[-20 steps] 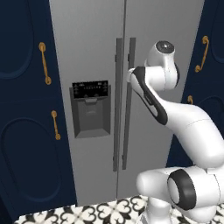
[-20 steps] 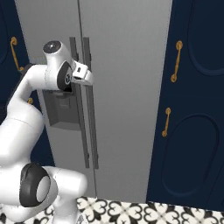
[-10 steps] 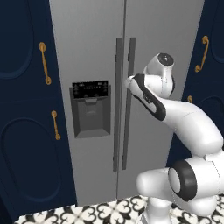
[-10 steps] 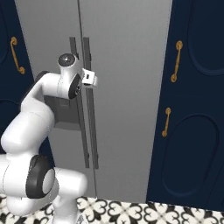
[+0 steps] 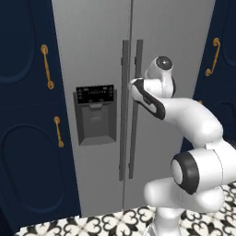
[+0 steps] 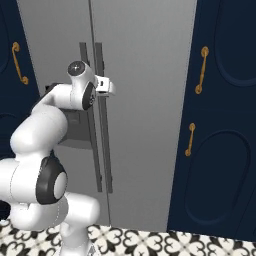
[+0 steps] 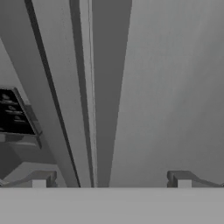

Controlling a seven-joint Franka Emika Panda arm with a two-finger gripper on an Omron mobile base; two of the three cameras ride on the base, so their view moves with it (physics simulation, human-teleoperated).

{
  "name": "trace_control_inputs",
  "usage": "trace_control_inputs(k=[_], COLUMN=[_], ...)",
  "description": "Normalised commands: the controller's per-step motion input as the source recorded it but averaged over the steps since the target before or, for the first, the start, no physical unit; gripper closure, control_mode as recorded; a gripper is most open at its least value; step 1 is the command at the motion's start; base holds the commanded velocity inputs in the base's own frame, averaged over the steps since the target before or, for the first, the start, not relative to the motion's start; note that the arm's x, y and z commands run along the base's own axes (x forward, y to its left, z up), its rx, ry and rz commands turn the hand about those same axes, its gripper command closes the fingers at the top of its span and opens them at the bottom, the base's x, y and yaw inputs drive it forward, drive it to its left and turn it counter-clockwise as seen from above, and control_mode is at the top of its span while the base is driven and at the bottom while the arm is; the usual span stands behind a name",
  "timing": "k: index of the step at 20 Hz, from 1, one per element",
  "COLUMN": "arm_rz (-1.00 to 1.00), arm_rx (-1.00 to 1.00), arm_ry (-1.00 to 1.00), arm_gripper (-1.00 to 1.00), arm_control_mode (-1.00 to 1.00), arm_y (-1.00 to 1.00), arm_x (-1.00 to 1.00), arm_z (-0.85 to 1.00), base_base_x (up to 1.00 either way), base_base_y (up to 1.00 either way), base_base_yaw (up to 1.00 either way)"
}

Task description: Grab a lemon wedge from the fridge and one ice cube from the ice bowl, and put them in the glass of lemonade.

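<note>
Fingers [image 7: 39, 178] are spread wide before the fridge [image 5: 101, 55]; the right door handle [image 7: 111, 87], apparently centred between them, should be straddled squarely before closing.

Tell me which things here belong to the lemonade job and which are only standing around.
Belong to the job:
- tall light-grey double-door fridge, doors closed
- open gripper, at the fridge's vertical grey door handles

Only standing around:
- navy cabinets with gold handles
- black-and-white patterned floor

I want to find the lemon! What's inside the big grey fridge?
Can't tell yet: both doors of the fridge are shut, hiding everything inside. Only its outside shows: two long handles and the black dispenser panel. The gripper is right at the handles, jaws open.
</note>
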Motion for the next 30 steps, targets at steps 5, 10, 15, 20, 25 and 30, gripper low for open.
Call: trace_control_inputs(k=[5, 10, 15, 20, 25, 30], arm_rz=[-0.01, 0.00, 0.00, -0.01, 0.00, 0.00], arm_rx=[-0.04, 0.00, 0.00, 0.00, 0.00, 0.00], arm_ry=[0.00, 0.00, 0.00, 0.00, 0.00, 0.00], arm_gripper=[-1.00, -1.00, -1.00, -1.00, -1.00, -1.00], arm_control_mode=[-1.00, -1.00, -1.00, -1.00, -1.00, -1.00], arm_y=[0.00, 0.16, 0.04, -0.16, 0.00, 0.00], arm_x=[0.15, 0.26, 0.45, 0.11, 0.28, 0.47], arm_z=[-0.01, -0.15, -0.32, -0.08, -0.09, -0.26], base_base_x=[0.00, 0.00, 0.00, 0.00, 0.00, 0.00], base_base_y=[0.00, 0.00, 0.00, 0.00, 0.00, 0.00], base_base_yaw=[0.00, 0.00, 0.00, 0.00, 0.00, 0.00])
